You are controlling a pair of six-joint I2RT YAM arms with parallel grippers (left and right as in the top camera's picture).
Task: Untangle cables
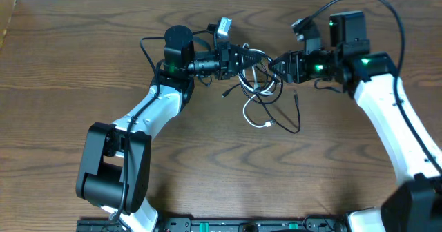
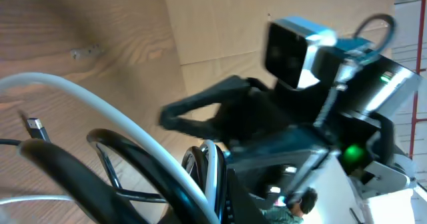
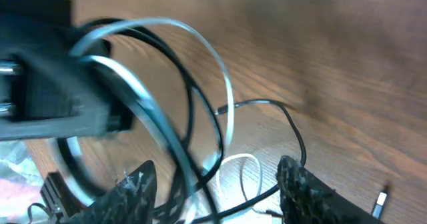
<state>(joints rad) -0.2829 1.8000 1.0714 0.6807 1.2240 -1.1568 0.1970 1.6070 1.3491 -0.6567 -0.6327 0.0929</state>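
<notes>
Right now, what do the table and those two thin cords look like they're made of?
Table: wood or wood-look laminate, brown with visible grain, fairly matte. White cord: likely flexible plastic-sheathed wire, smooth, holding soft loops. Black cord: seemingly the same kind of sheath, dark and smooth; what is inside cannot be seen.

Entry, surface only: the dark brown wood-grain counter (image 1: 207,170) has its grain running left to right. Near its middle you have the lower loop of the thin white cord (image 1: 244,112) hanging above it, ending in a small white plug (image 1: 268,125). Slack of the thin black cord (image 1: 298,125) hangs just beside that loop. In the right wrist view a small silver-tipped plug (image 3: 380,201) shows against the wood; you cannot tell which cord it belongs to.
</notes>
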